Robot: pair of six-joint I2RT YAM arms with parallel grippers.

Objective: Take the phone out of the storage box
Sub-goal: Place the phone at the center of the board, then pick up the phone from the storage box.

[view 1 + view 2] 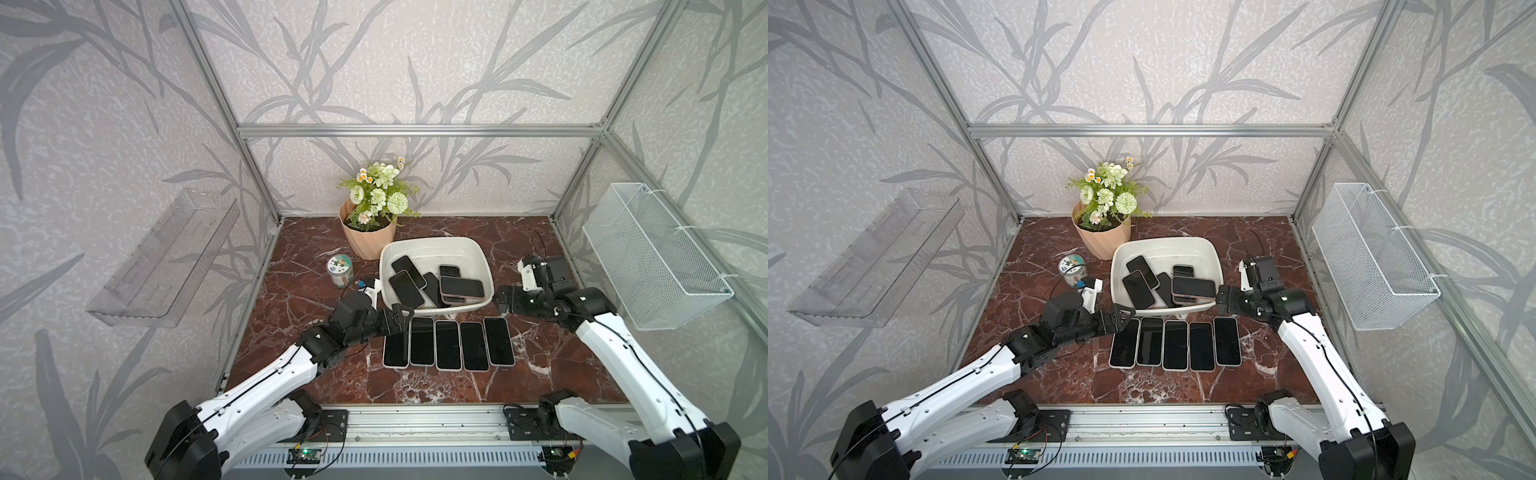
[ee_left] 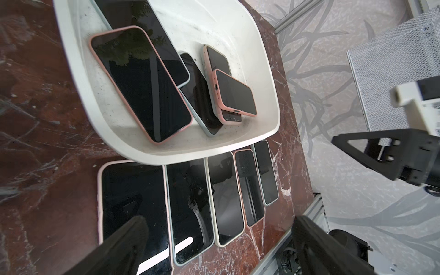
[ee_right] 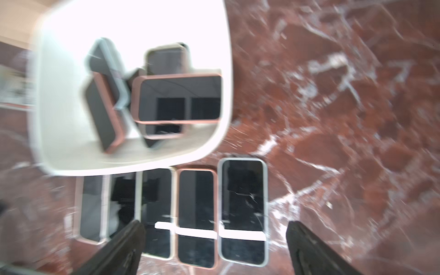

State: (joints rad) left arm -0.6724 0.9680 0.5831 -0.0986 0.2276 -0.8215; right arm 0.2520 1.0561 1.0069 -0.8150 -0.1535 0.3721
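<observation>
The white storage box stands mid-table with several dark-screened phones piled in it. Topmost is a pink-cased phone lying crosswise at the box's right side. In front of the box lies a row of phones side by side, screens up. My left gripper hangs open and empty over the row's left end, by the box's near left corner. My right gripper is open and empty off the box's near right corner. The right wrist view is blurred.
A flower pot stands behind the box and a small round tin to its left. A white wire-mesh basket hangs on the right wall, a clear plastic tray on the left wall.
</observation>
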